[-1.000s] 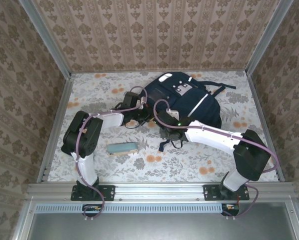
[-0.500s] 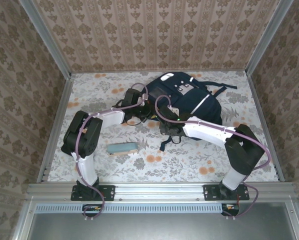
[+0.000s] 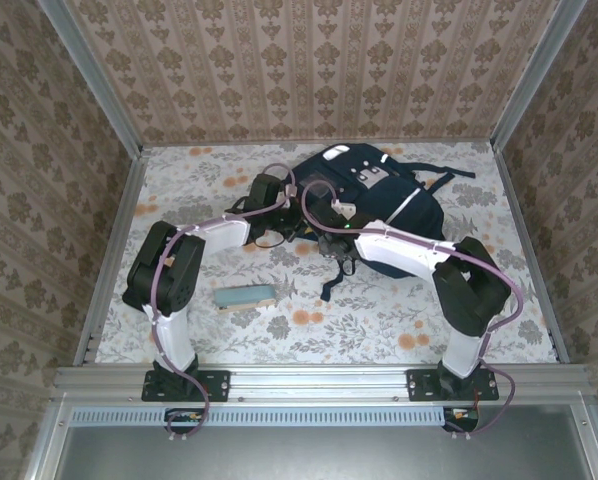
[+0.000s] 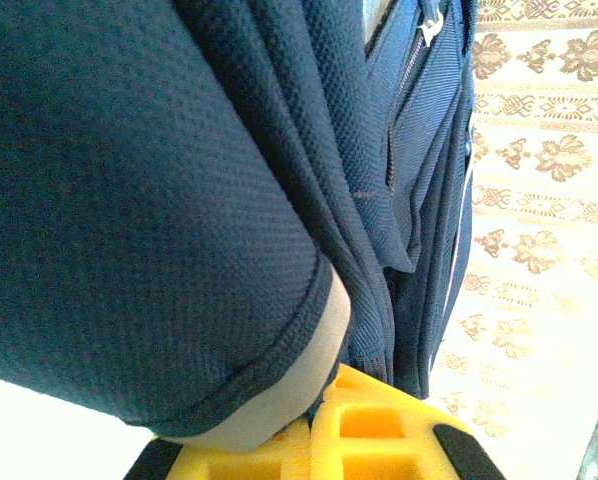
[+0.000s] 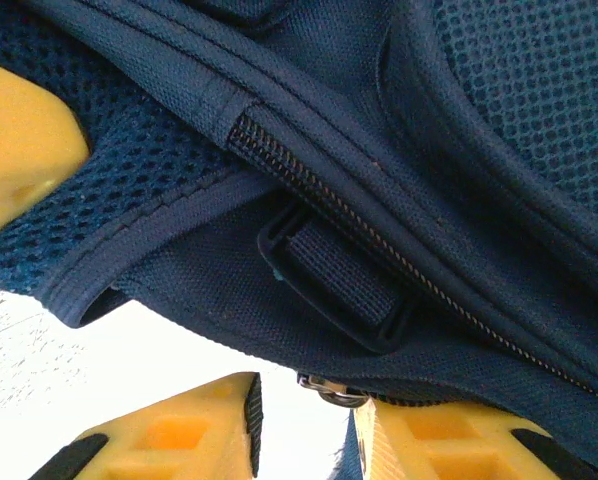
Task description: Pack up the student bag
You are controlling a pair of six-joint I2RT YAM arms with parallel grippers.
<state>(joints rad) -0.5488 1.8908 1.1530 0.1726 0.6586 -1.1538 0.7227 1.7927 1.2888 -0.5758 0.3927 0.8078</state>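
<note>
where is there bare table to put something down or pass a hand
Free: the far-left corner of the table, the near strip between the teal box and the right arm, and the right side beside the bag. Crowded: the bag's near-left edge, where the left gripper and right gripper meet.

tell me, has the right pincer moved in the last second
yes, the right pincer went away from the teal box toward the far wall, further onto the backpack

Table [image 3: 399, 320]: floral-patterned surface, walled on three sides. Student bag [image 3: 374, 200] lies flat at far centre-right, straps trailing onto the surface. A small flat teal block [image 3: 245, 296] lies near left, well apart from the bag.
</note>
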